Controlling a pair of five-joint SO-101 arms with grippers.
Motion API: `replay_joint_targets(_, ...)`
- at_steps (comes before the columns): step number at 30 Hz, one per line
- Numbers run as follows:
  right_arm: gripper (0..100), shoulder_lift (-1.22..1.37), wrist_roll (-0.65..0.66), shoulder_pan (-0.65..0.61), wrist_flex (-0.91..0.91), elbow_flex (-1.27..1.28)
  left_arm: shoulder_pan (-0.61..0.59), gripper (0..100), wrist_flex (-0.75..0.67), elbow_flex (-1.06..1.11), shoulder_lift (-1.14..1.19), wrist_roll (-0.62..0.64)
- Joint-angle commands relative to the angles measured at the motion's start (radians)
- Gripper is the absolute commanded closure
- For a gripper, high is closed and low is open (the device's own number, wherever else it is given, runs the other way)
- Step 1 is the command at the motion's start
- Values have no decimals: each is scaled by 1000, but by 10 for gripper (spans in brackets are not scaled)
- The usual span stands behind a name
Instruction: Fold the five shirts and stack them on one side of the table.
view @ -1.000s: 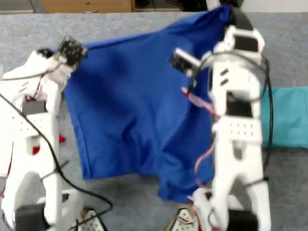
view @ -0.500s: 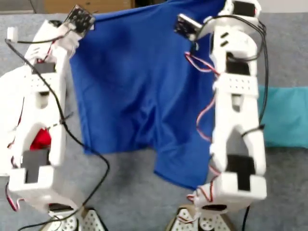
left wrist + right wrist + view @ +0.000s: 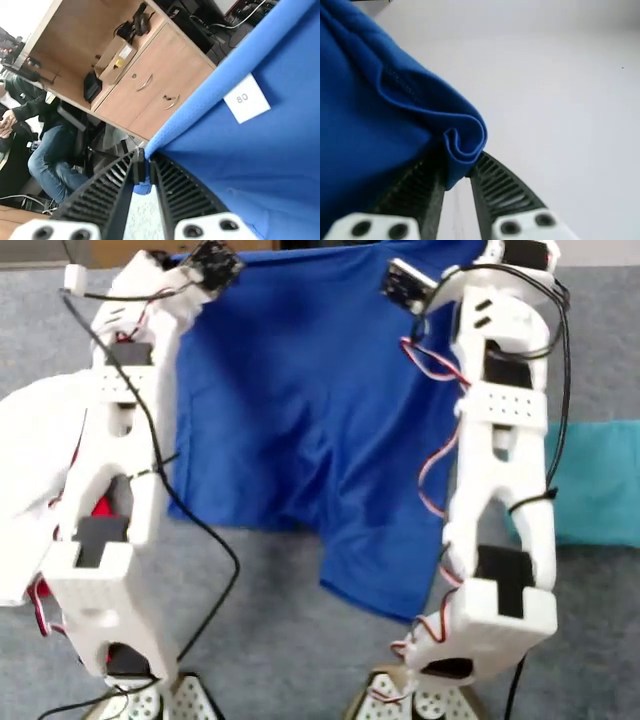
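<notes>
High view shows the blue shirt [image 3: 300, 410] spread out unfolded, its corners pinched tight by the left gripper [image 3: 143, 162] and the right gripper [image 3: 460, 165], so most folding looks left to do.

A blue shirt [image 3: 300, 420], held up between the left arm [image 3: 110, 490] and the right arm [image 3: 500, 440], fills the middle of the table [image 3: 270, 640]. Bare grey surface lies open near the arm bases. A teal cloth [image 3: 600, 480] blocks the right edge and white fabric [image 3: 25, 470] the left; a black cable [image 3: 233, 565] loops beside it.
</notes>
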Motion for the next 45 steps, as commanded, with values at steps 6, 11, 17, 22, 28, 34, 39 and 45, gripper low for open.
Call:
replay_joint_targets(6,996,-8,6,53,-28,-47,41,982,-23,-275,125,-92)
replay_joint_targets(11,996,-7,8,65,-28,-38,6,982,-17,-367,216,-97)
replay_joint_targets(17,996,33,91,28,-29,-97,-35,982,-15,-371,234,-94)
replay_joint_targets(22,996,194,158,-2,-29,-309,-60,982,-15,-370,234,-92)
replay_joint_targets(28,996,390,264,-21,-23,-596,-81,982,-15,-370,234,-95)
replay_joint_targets(34,996,499,319,-50,63,-771,-83,982,-15,-370,236,-97)
replay_joint_targets(39,996,533,316,-74,100,-858,-83,982,-18,-376,236,-98)
replay_joint_targets(45,996,499,256,-42,104,-940,-104,983,-12,-428,163,-48)
